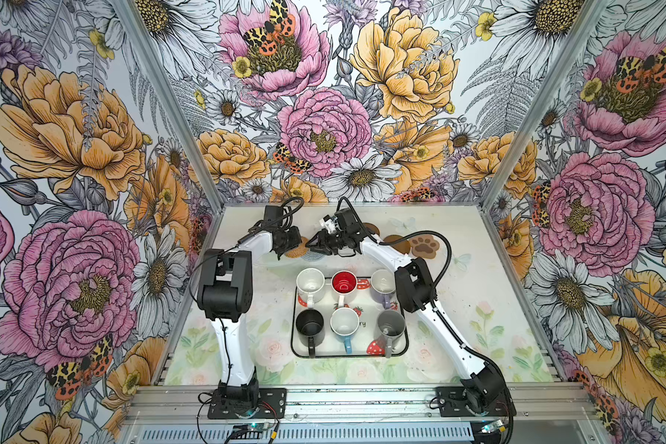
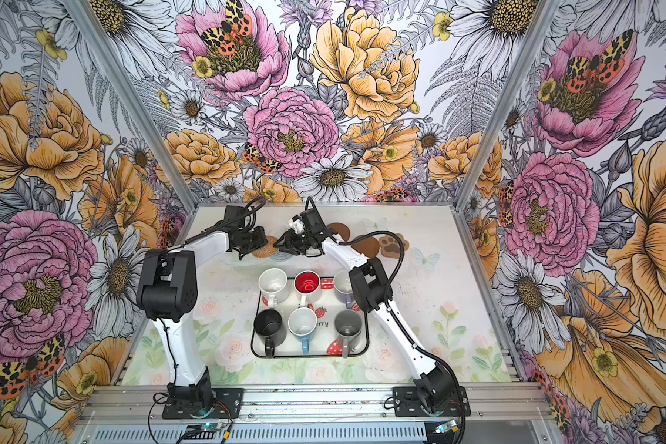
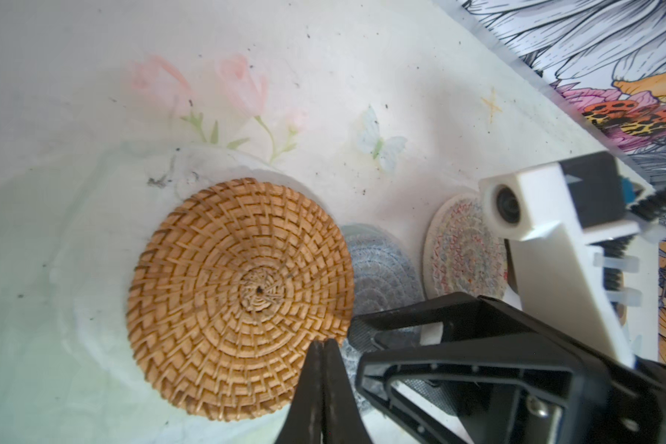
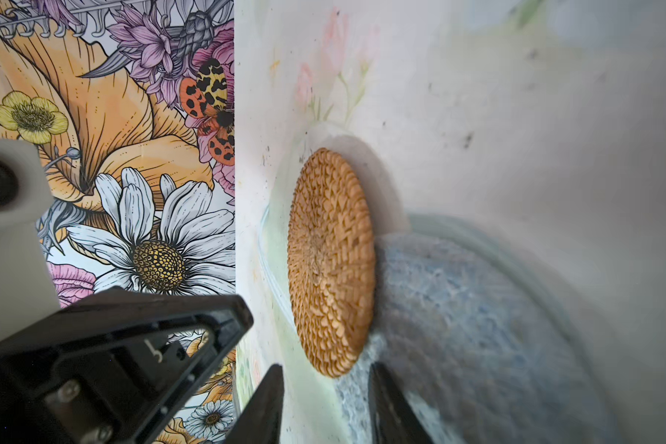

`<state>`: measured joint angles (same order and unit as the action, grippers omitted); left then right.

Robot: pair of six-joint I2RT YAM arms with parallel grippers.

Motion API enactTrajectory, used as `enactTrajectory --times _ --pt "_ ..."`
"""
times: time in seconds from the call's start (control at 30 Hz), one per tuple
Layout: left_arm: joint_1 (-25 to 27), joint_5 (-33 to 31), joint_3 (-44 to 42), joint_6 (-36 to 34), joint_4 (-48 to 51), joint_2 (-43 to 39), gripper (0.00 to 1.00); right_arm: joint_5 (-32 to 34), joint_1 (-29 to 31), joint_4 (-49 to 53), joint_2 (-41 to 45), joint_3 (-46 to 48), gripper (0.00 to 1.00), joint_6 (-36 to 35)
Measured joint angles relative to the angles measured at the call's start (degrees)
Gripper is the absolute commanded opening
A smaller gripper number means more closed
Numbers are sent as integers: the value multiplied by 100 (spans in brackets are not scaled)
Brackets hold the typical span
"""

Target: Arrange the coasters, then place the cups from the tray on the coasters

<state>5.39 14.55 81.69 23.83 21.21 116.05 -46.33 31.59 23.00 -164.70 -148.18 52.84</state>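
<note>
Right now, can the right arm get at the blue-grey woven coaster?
Probably yes. The right gripper is open right at the blue-grey coaster, with nothing between them. The rattan coaster overlaps one edge of it, and the shut left gripper sits close by, so lifting it cleanly may be awkward.

rattan coaster [image 3: 239, 300]: flat, edge overlapping blue-grey coaster [image 3: 385, 265] | cups [image 1: 344, 321]: six upright on tray [image 1: 325, 348], two rows

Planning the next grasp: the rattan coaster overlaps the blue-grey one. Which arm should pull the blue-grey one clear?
Right, likely. The right claw is open at the edge of the blue-grey coaster; the left claw is shut, tips over the rattan coaster.
</note>
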Motion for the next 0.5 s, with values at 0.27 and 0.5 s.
enactTrajectory --times 0.27,0.5 --pt "-66 -44 -35 -15 44 0 0 168 -170 507 330 153 41 -479" --pt "-81 -35 -22 -17 42 125 0 446 -256 968 715 179 32 -1001"
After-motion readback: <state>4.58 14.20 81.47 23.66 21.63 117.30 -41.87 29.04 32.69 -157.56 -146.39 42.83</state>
